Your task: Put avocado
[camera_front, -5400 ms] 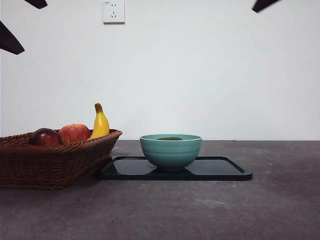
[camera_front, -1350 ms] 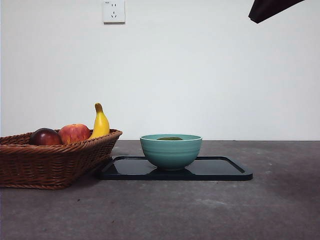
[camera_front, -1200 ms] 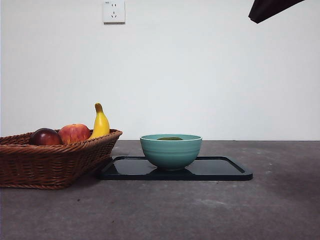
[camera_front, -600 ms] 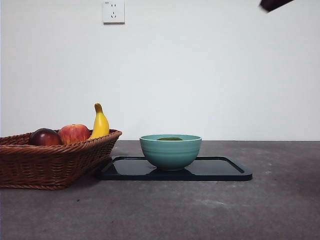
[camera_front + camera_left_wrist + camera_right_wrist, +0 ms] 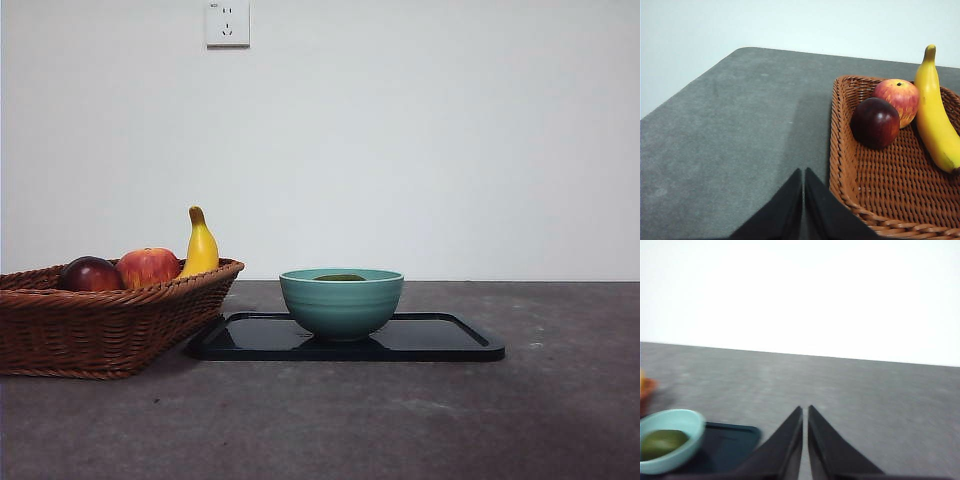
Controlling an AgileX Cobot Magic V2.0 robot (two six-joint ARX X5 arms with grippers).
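Observation:
The olive-green avocado lies inside the teal bowl, only its top showing above the rim. The bowl stands on the black tray. In the right wrist view the avocado shows inside the bowl on the tray. My right gripper is shut and empty, raised well away from the bowl. My left gripper is shut and empty, above the table beside the wicker basket. Neither gripper shows in the front view.
The wicker basket stands at the left, touching the tray. It holds a dark maroon fruit, a red apple and a banana. A wall socket is on the wall behind.
The dark arm tip at the top right corner of the front view has drawn up and out of the picture. The bowl, avocado and basket have not moved.

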